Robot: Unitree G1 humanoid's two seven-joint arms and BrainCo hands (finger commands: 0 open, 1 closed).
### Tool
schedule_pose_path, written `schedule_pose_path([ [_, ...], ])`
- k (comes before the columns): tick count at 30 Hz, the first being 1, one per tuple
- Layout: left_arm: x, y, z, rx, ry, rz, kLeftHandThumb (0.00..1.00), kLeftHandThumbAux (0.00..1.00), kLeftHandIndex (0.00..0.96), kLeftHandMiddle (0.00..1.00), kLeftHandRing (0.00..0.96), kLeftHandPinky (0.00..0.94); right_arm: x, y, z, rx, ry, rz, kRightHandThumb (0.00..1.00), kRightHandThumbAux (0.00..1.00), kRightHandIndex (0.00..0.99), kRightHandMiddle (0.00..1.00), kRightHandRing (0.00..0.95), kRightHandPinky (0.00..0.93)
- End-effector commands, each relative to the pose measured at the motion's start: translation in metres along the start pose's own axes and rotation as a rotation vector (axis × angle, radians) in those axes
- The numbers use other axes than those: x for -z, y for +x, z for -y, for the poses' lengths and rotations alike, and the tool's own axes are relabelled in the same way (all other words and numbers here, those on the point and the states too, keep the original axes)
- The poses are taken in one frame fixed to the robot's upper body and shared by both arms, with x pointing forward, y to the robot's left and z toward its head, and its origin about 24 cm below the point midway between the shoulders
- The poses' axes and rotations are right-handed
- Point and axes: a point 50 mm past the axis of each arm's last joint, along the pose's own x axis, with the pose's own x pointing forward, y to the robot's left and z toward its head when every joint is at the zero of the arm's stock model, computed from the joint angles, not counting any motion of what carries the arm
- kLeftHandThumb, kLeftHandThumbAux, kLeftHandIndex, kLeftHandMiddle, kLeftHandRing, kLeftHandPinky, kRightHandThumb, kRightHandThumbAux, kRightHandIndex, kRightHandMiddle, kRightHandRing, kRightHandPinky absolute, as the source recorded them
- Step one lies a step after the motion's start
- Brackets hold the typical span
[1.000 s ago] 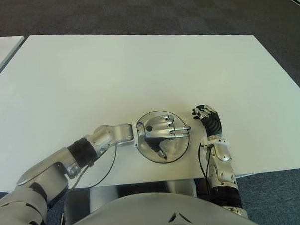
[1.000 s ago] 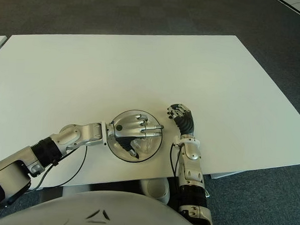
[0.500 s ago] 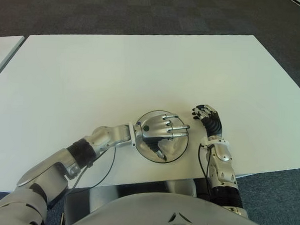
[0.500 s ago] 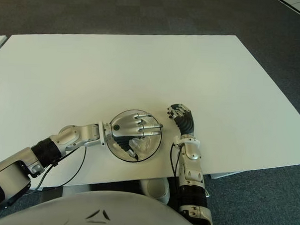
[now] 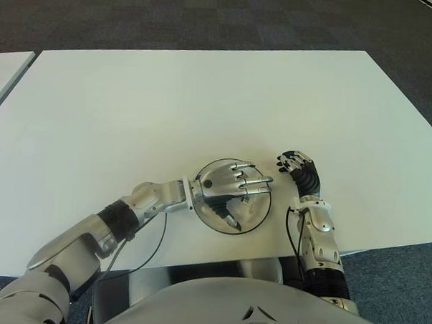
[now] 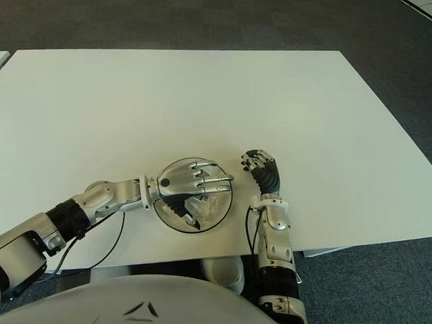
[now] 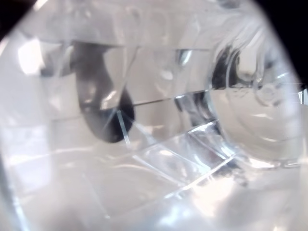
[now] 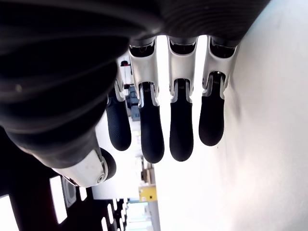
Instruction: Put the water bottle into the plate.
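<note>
White table (image 5: 169, 95): my left hand (image 5: 229, 188) is open above the water bottle (image 7: 159, 144) on the plate (image 5: 260, 214), turned slightly; right hand (image 5: 296, 165) idle, fingers loose; the wrist view shows the clear plastic.

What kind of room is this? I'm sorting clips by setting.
Probably an office or lab. A plain white table stands on dark chequered carpet tiles. On it, the left hand is open above a clear water bottle on a plate; the right hand shows right of it.
</note>
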Motion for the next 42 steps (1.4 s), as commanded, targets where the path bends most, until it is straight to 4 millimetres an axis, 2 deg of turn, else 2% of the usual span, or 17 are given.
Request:
schedule_pose_path([
  [1, 0.002, -0.005, 0.003, 0.005, -0.003, -0.017, 0.233, 0.285, 0.0, 0.0, 0.0, 0.0, 0.005, -0.002, 0.0, 0.003, -0.001, -0.026, 0.707, 0.733, 0.429, 0.498, 0.497, 0.509],
  [13, 0.005, -0.005, 0.001, 0.007, 0.004, -0.036, 0.195, 0.296, 0.0, 0.0, 0.0, 0.0, 0.006, -0.002, 0.001, 0.01, 0.001, -0.03, 0.707, 0.734, 0.429, 0.489, 0.486, 0.501],
  [30, 0.007, -0.005, 0.0, -0.039, -0.004, -0.061, 0.2, 0.295, 0.0, 0.0, 0.0, 0.0, 0.005, -0.001, 0.0, 0.006, 0.001, -0.031, 0.706, 0.734, 0.428, 0.49, 0.488, 0.496],
  [42, 0.011, -0.002, -0.009, -0.134, -0.018, -0.089, 0.186, 0.338, 0.0, 0.0, 0.0, 0.0, 0.004, -0.002, -0.001, 0.001, -0.015, -0.033, 0.706, 0.735, 0.427, 0.491, 0.488, 0.502],
])
